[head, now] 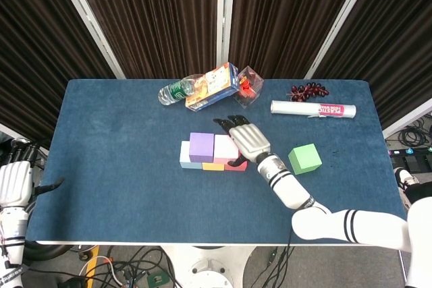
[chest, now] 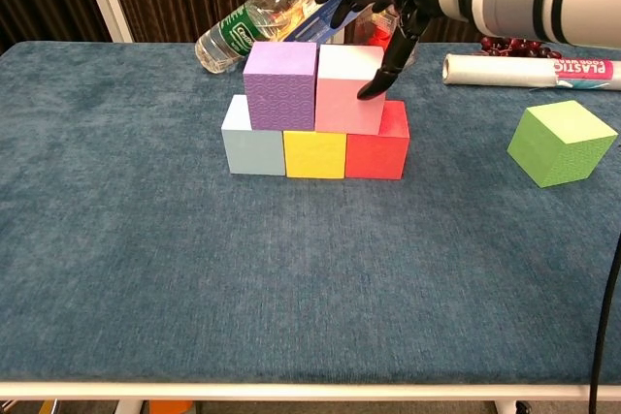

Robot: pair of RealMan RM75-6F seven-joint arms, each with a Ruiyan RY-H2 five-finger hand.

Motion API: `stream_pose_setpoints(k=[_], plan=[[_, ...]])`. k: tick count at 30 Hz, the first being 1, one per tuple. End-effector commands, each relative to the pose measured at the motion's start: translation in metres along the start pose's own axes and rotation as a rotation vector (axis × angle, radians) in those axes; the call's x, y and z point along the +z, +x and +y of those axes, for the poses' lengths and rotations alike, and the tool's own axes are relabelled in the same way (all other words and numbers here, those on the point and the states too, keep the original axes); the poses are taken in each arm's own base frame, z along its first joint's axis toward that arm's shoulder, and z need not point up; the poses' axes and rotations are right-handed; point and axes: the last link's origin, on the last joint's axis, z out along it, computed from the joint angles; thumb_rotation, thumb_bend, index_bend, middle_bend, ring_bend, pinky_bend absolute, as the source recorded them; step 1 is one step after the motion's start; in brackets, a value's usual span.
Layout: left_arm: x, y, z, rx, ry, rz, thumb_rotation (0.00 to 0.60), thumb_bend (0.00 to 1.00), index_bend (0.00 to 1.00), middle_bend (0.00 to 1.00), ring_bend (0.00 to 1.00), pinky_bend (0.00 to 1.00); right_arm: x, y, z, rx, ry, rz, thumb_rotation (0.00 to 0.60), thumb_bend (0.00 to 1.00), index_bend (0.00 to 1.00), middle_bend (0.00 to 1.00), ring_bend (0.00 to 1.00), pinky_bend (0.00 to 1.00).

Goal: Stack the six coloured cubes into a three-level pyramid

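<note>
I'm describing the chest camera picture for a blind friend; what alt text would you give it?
A robot's right hand reaches over a pink cube beside a purple cube, both stacked on pale blue, yellow and red cubes. A green cube sits apart, right, on the blue table.

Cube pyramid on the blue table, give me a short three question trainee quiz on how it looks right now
1. True or false: the green cube lies apart from the stack.
2. Which cube has the right hand at its right side? A purple cube B pink cube C yellow cube
3. Fill in: the stack has ___ levels built.

Key: 1 true; 2 B; 3 two
</note>
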Motion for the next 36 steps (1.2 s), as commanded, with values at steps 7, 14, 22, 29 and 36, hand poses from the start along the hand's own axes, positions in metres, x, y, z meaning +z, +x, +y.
stream_pose_setpoints(k=[7, 14, 22, 29, 36], plan=[[0.001, 0.0, -0.001, -0.001, 0.0, -0.002, 0.6, 0.09, 0.15, 0.16, 0.13, 0.12, 0.009, -0.009, -0.002, 0.007, -0.016, -0.02, 0.6, 0.1, 0.0, 0.19, 0.0, 0.0], [0.0, -0.001, -0.001, -0.005, 0.002, -0.002, 0.6, 0.09, 0.15, 0.16, 0.13, 0.12, 0.01, -0.011, -0.002, 0.005, -0.018, -0.025, 0.6, 0.12, 0.0, 0.26, 0.0, 0.0], [0.001, -0.001, -0.001, -0.004, 0.0, -0.001, 0.6, 0.09, 0.15, 0.16, 0.13, 0.12, 0.01, -0.013, -0.003, 0.006, -0.015, -0.023, 0.6, 0.13, 0.0, 0.27, 0.0, 0.0], [0.001, -0.001, -0.002, -0.006, 0.002, -0.003, 0.6, 0.09, 0.15, 0.16, 0.13, 0.12, 0.011, -0.012, -0.004, 0.013, -0.011, -0.015, 0.6, 0.13, 0.0, 0.27, 0.0, 0.0], [0.001, -0.001, -0.002, -0.006, 0.001, -0.002, 0.6, 0.09, 0.15, 0.16, 0.13, 0.12, 0.012, -0.013, -0.003, 0.022, -0.014, -0.009, 0.6, 0.13, 0.0, 0.28, 0.0, 0.0]])
